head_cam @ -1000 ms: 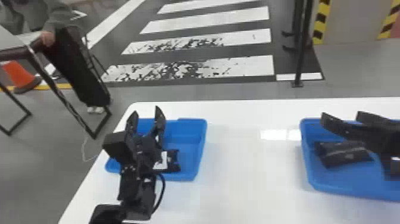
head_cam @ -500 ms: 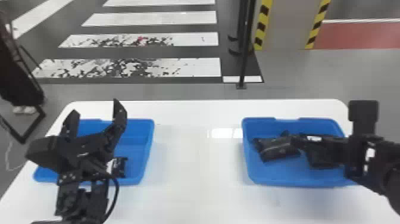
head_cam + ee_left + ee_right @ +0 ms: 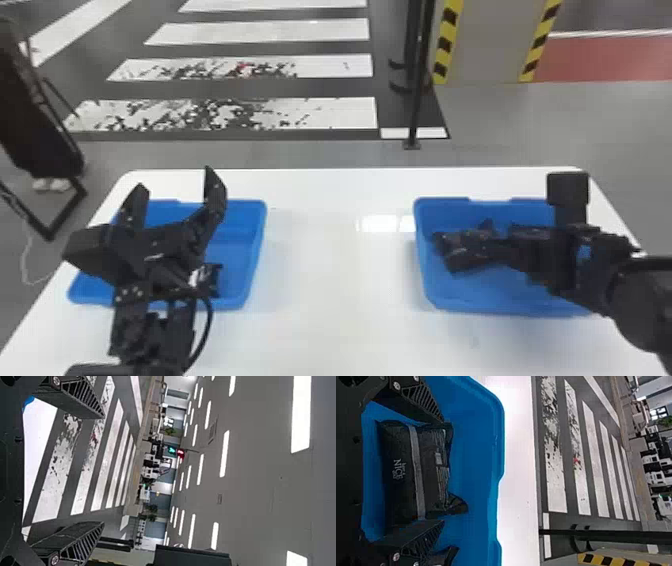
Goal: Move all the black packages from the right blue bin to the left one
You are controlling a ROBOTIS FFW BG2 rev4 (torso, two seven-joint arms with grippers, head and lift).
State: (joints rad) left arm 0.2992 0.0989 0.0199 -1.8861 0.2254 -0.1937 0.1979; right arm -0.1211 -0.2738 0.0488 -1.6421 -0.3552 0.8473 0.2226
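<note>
In the head view, my left gripper (image 3: 175, 192) stands open above the left blue bin (image 3: 259, 235). A dark package with a white patch (image 3: 212, 281) lies in that bin beside the gripper. My right gripper (image 3: 522, 245) reaches over the right blue bin (image 3: 421, 250) to a black package (image 3: 465, 252). In the right wrist view, my right gripper (image 3: 443, 471) is open, fingers at both ends of the black package (image 3: 401, 483) with its grey stripe. Part of another black package (image 3: 447, 556) shows beyond one finger. The left wrist view has the left gripper (image 3: 103, 469) with nothing between its fingers.
Both bins stand on a white table (image 3: 330, 280), with a wide gap between them. Past the table's far edge, a thin black post (image 3: 417, 100) rises from the floor. A person in dark clothing stands at the far left.
The head view has swung right, bringing the right bin nearer its middle. My right gripper has moved left over the black package. The left gripper's fingers stand wider apart than one second ago.
</note>
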